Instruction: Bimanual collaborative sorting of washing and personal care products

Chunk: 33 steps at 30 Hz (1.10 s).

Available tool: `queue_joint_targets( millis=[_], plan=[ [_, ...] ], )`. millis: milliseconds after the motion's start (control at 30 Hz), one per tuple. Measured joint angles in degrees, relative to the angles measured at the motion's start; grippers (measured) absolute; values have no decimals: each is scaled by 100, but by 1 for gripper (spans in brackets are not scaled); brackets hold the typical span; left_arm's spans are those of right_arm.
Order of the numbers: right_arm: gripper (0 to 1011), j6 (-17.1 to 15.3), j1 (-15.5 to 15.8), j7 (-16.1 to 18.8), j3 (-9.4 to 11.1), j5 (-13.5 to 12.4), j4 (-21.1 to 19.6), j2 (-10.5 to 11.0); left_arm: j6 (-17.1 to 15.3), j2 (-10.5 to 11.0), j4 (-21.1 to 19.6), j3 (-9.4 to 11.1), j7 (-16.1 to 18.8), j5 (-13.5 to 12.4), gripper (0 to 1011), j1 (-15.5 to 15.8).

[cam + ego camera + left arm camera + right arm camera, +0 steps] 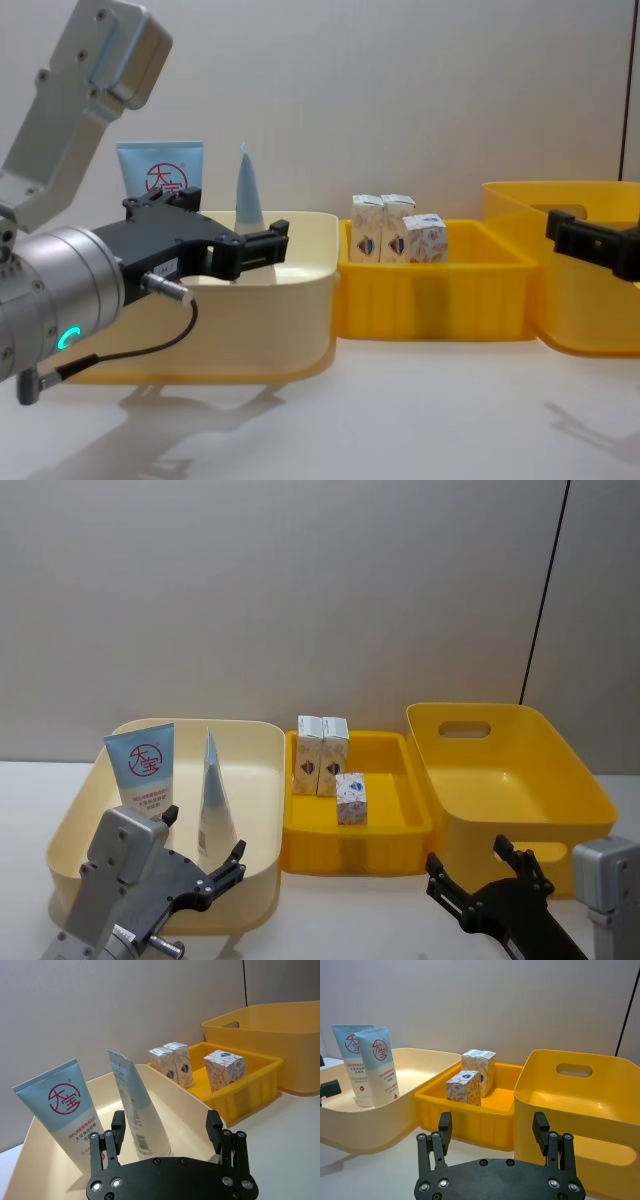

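Two tall pale-blue-and-white squeeze tubes (pixel 142 765) stand upright in the cream plastic bin (pixel 258 770), just beyond the open left hand (pixel 205 832), which is the nearer one. Small white cartons (pixel 322 755) sit in the shallow yellow tray (pixel 380 736). The right hand (pixel 467 858), also open, hovers before the deep yellow bin (pixel 520 780). The bin's walls hem the tubes, so the free room is above them.

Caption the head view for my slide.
Left gripper and right gripper, both open, hover before the cream bin holding two tubes and the yellow tray holding three cartons.
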State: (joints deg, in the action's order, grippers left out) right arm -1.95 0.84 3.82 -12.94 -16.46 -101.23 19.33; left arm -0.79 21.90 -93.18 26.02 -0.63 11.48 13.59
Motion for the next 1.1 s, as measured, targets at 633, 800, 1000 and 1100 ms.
queue_joint_targets(
  millis=[633, 800, 1000, 1100],
  plan=[
    [1001, 0, 0, 0, 0, 0, 0, 0, 0, 0, 0, 0, 0, 0, 1004, 0],
    [1001, 0, 0, 0, 0, 0, 0, 0, 0, 0, 0, 0, 0, 0, 1002, 0],
    [1001, 0, 0, 0, 0, 0, 0, 0, 0, 0, 0, 0, 0, 0, 1003, 0],
    [1001, 0, 0, 0, 0, 0, 0, 0, 0, 0, 0, 0, 0, 0, 1003, 0]
  ],
)
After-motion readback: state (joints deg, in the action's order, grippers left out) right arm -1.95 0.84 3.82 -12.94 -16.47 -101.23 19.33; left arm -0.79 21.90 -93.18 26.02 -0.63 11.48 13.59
